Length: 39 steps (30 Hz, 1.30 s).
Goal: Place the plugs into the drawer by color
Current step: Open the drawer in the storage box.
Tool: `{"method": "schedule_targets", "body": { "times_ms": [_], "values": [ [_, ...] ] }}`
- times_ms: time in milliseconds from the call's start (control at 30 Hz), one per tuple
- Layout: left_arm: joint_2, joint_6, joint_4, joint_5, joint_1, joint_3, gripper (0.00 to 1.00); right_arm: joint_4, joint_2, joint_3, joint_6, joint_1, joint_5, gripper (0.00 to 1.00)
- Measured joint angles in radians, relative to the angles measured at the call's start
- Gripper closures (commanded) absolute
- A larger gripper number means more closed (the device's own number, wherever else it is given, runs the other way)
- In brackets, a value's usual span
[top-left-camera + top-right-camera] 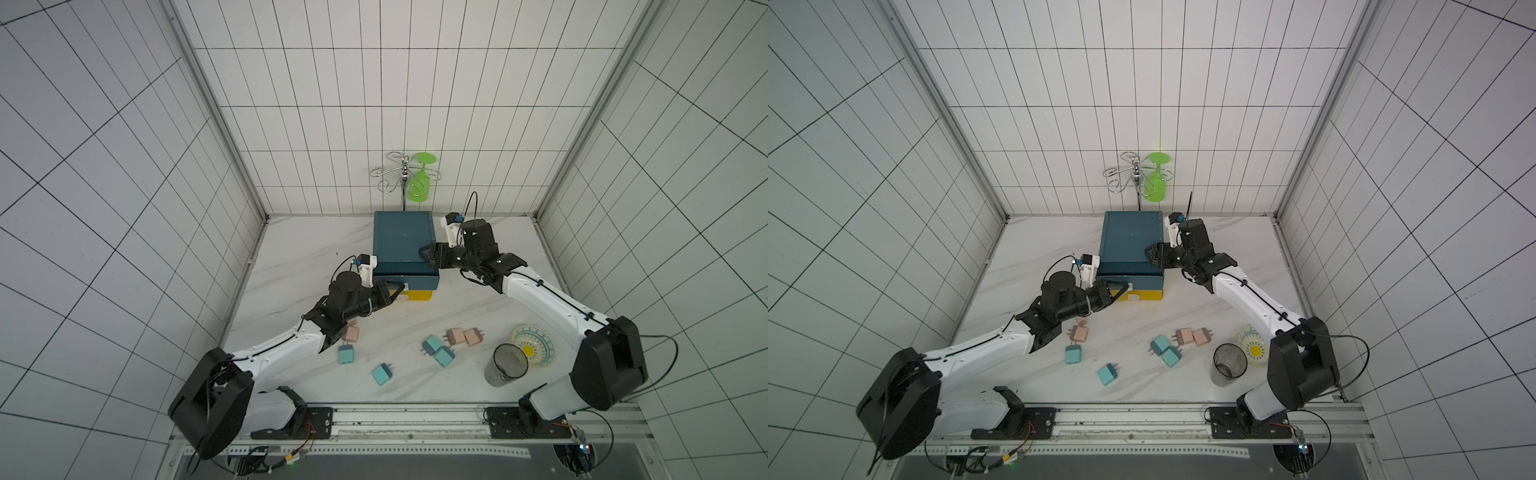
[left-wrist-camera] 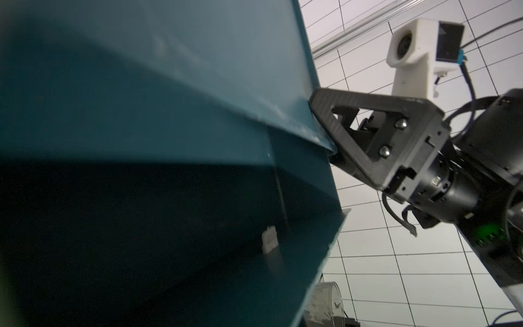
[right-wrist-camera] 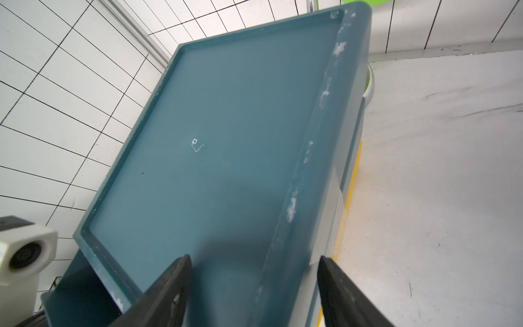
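Left gripper (image 1: 394, 288): fingers pressed together at the cabinet front, tips at a white tab (image 1: 1130, 286) on a teal drawer face; whether the tab is actually pinched, cannot tell
Right gripper (image 3: 254, 259): fingers (image 3: 169, 286) moderately apart, straddling the right top rim of the drawer (image 1: 403, 241); one over the lid, one outside the wall; carrying nothing, probably bracing
Plugs: on the table in front of the cabinet; pink pair (image 1: 464, 336) just beside teal pair (image 1: 438, 350); lone teal plug (image 1: 381, 374) nearer the base; another teal plug (image 1: 345, 354) beside a pink plug (image 1: 352, 333) at the left forearm; a further pink one mostly hidden under that arm
Step in hand: opening a drawer, by my reading; no plug seen sorted
Next move: a straight pull on the tab toward the base while the right arm steadies the cabinet; then release and fetch a plug
Edges: tab is small, a slip seems likely; cabinet sits close to the back wall
Open room: bare table between the yellow drawer front and the plugs; glass (image 1: 507, 365) and plate (image 1: 544, 347) well apart, to the right
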Motion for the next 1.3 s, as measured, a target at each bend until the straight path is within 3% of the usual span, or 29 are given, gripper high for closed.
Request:
{"method": "schedule_targets", "body": {
  "times_ms": [200, 467, 500, 533, 567, 633, 667, 700, 767, 933, 1067, 1233, 1300],
  "values": [
    [-0.156, -0.022, -0.092, 0.003, -0.061, -0.095, 1.0, 0.003, 0.0, -0.003, 0.017, -0.001, -0.003, 0.27],
    [-0.188, -0.011, -0.146, -0.015, -0.11, -0.116, 1.0, 0.005, 0.0, -0.005, 0.028, -0.001, -0.007, 0.27],
    [-0.183, -0.006, -0.154, -0.018, -0.11, -0.113, 0.88, 0.006, 0.0, -0.006, 0.028, -0.001, -0.008, 0.27],
    [-0.181, 0.001, -0.162, -0.02, -0.11, -0.111, 0.61, 0.007, -0.001, -0.006, 0.027, -0.002, -0.008, 0.27],
    [-0.18, 0.007, -0.171, -0.029, -0.11, -0.107, 0.51, 0.008, -0.002, -0.007, 0.027, -0.002, -0.009, 0.27],
    [-0.18, 0.006, -0.174, -0.046, -0.11, -0.106, 0.52, 0.007, -0.005, -0.009, 0.028, -0.004, -0.011, 0.27],
    [-0.18, -0.001, -0.167, -0.054, -0.111, -0.109, 0.56, 0.007, -0.007, -0.011, 0.028, -0.005, -0.012, 0.27],
    [-0.182, -0.012, -0.145, -0.063, -0.112, -0.119, 0.67, 0.007, -0.008, -0.011, 0.028, -0.006, -0.013, 0.27],
    [-0.195, -0.027, -0.117, -0.078, -0.117, -0.141, 0.7, 0.006, -0.01, -0.013, 0.027, -0.006, -0.013, 0.27],
    [-0.346, -0.004, -0.222, -0.162, -0.123, -0.138, 0.52, -0.001, -0.017, -0.015, 0.027, -0.007, -0.01, 0.25],
    [-0.457, 0.024, -0.311, -0.17, -0.061, -0.074, 0.52, -0.042, -0.04, -0.015, 0.024, -0.008, -0.01, 0.22],
    [-0.473, 0.049, -0.341, -0.09, 0.085, -0.043, 0.49, -0.18, -0.136, -0.015, 0.013, -0.012, 0.034, 0.18],
    [-0.476, 0.092, -0.385, -0.08, 0.115, -0.042, 0.48, -0.261, -0.207, -0.015, 0.007, -0.015, 0.079, 0.21]
  ]
}}
